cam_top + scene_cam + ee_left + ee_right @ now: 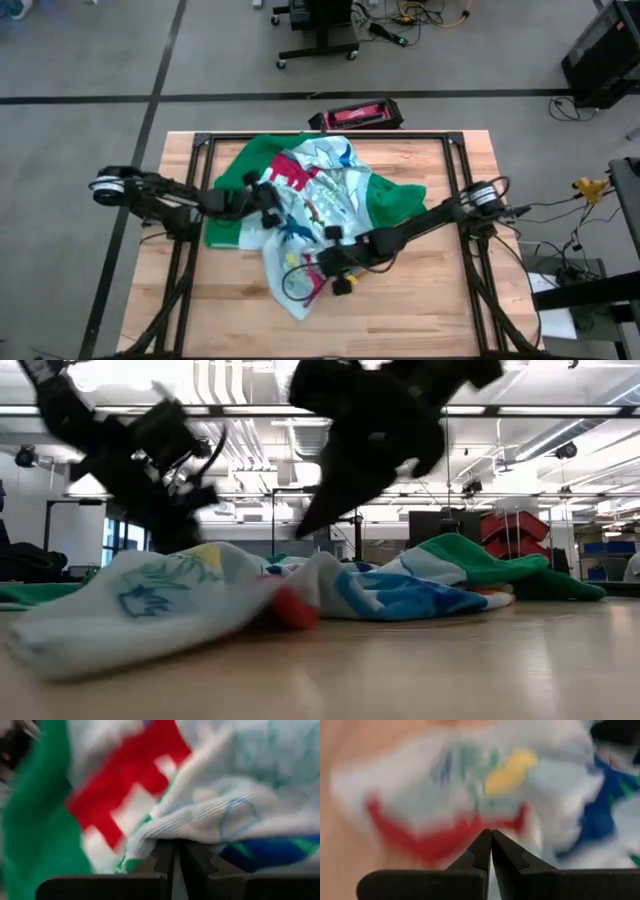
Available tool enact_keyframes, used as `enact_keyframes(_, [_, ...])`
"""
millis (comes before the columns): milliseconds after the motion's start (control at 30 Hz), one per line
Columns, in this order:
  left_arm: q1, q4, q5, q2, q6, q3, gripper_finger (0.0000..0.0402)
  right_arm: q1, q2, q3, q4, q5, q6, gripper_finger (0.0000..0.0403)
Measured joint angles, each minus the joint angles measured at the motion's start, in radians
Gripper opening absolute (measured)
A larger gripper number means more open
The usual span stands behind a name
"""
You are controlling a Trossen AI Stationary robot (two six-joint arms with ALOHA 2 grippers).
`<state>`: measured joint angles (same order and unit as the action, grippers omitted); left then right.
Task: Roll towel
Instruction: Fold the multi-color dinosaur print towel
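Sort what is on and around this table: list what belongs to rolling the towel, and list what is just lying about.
Part of the job:
- towel, crumpled on the wooden table
- left gripper, shut on a fold of the towel
- right gripper, shut, above the towel

Just lying about:
- red and black case on the floor past the table's far edge
- yellow object off the table's right side

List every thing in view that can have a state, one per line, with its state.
Green-bordered pale blue dinosaur-print towel: crumpled in a loose heap on the wooden table, not rolled.
Left gripper: shut on a fold of the towel, at the heap's left side.
Right gripper: shut, empty, over the towel's near part.
Red and black case: lying on the floor beyond the table's far edge.
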<state>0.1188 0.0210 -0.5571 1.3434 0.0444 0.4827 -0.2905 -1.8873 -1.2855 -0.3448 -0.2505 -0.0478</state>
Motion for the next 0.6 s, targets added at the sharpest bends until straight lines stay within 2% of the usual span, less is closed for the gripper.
enact_keyframes(100, [-0.02, -0.183, 0.049, -0.025, -0.066, 0.121, 0.0013, 0.001, 0.1, 0.069, -0.116, -0.113, -0.056, 0.0])
enact_keyframes(233, [-0.086, -0.223, 0.24, -0.046, -0.218, 0.216, 0.0013, 0.018, 0.265, 0.23, -0.146, -0.26, -0.14, 0.0])
enact_keyframes(333, [-0.175, -0.22, 0.291, -0.035, -0.261, 0.24, 0.0013, 0.053, 0.36, 0.369, -0.137, -0.319, -0.202, 0.0])
enact_keyframes(400, [-0.236, -0.172, 0.272, -0.011, -0.305, 0.241, 0.0013, 0.086, 0.404, 0.448, -0.123, -0.326, -0.249, 0.0])
enact_keyframes(533, [-0.352, 0.025, 0.256, 0.087, -0.392, 0.19, 0.0013, 0.134, 0.423, 0.556, -0.095, -0.32, -0.361, 0.0])
enact_keyframes(600, [-0.402, 0.108, 0.259, 0.172, -0.459, 0.174, 0.0013, 0.137, 0.423, 0.585, -0.116, -0.257, -0.401, 0.0])
